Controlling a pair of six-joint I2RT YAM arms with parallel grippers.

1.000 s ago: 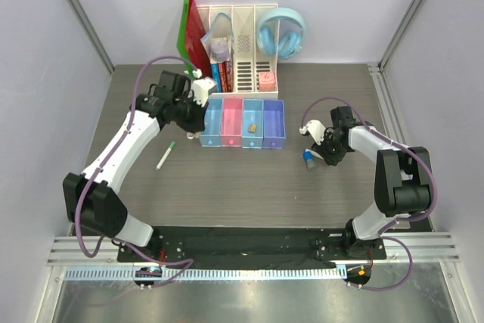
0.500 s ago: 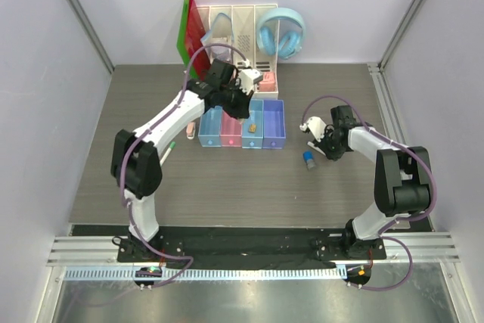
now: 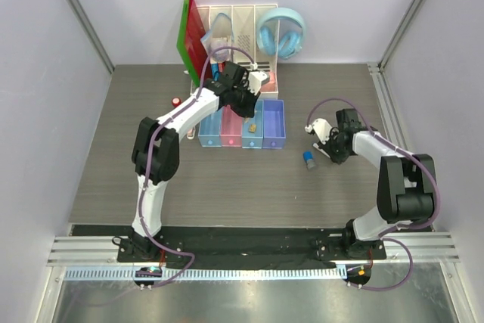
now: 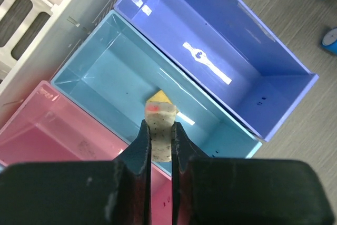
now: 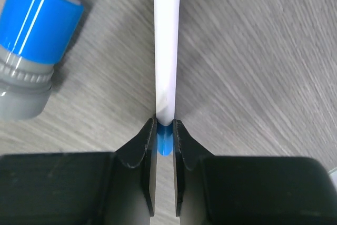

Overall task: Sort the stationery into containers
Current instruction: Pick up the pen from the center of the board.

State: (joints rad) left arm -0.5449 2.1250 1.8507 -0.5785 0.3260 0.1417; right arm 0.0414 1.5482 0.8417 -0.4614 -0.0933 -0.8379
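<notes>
Two tools were both closed on stationery. The left tool (image 4: pixel 159 136) had its fingers pinched narrow around a speckled tan eraser (image 4: pixel 160 122). It held the eraser upright over the second light blue tray (image 4: pixel 100 75), the third compartment in the joined row of four. A yellower eraser (image 4: pixel 159 97) lay on the floor of that same tray, right beneath the held one in the wrist view; whether the two touched could not be told. The pink tray (image 4: pixel 42 130) adjoined it on one side and the purple-blue tray (image 4: pixel 174 19) on the other. Behind the row stood the white file organizer (image 3: pixel 243 32), with red and green folders (image 3: pixel 190 32) at its left and light blue headphones (image 3: pixel 280 32) at its right end.

On the right side of the desk (image 3: pixel 227 187), well apart from the trays, the right tool (image 5: pixel 164 133) was low. Its fingers were drawn in tight on the blue end of a white blue-capped marker (image 5: pixel 167 51), which lay along the desk and pointed away from the tool. A grey-blue round piece (image 5: pixel 31 46) lay on its side just beside the marker, not touching it. A black red-topped stamp (image 3: pixel 176 101) stood left of the trays, and a pink clip (image 3: pixel 189 132) lay just beside the left end of the row.
</notes>
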